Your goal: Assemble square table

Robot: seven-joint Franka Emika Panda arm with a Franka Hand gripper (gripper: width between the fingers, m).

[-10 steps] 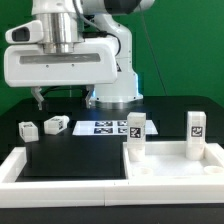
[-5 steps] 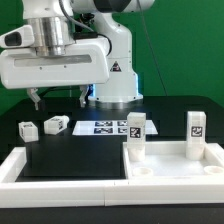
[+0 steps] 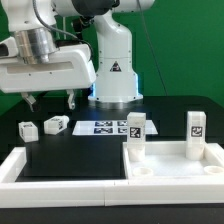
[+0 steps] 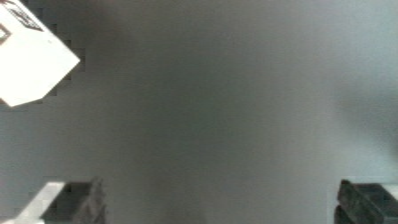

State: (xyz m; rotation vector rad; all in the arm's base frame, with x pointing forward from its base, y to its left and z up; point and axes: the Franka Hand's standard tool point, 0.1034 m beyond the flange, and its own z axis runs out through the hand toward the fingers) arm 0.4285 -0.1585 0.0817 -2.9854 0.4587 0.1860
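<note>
Gripper (image 3: 50,100) is hanging empty, jaws wide apart, just above two short white plastic tagged legs lying on the black surface: the nearer leg (image 3: 57,125) almost beneath it, the other leg (image 3: 28,130) toward the exterior view's left. In the wrist view a white leg corner (image 4: 32,60) is showing off-centre, not between the fingers (image 4: 63,200). The large white square plastic table top (image 3: 165,150) is sitting well apart, toward the exterior view's right.

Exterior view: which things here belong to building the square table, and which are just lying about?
For the job:
- table top
- two upright legs at its far corners
- two loose legs lying on the black surface
- gripper, open and empty

Just lying about:
- marker board
- white bars edging the black surface
</note>
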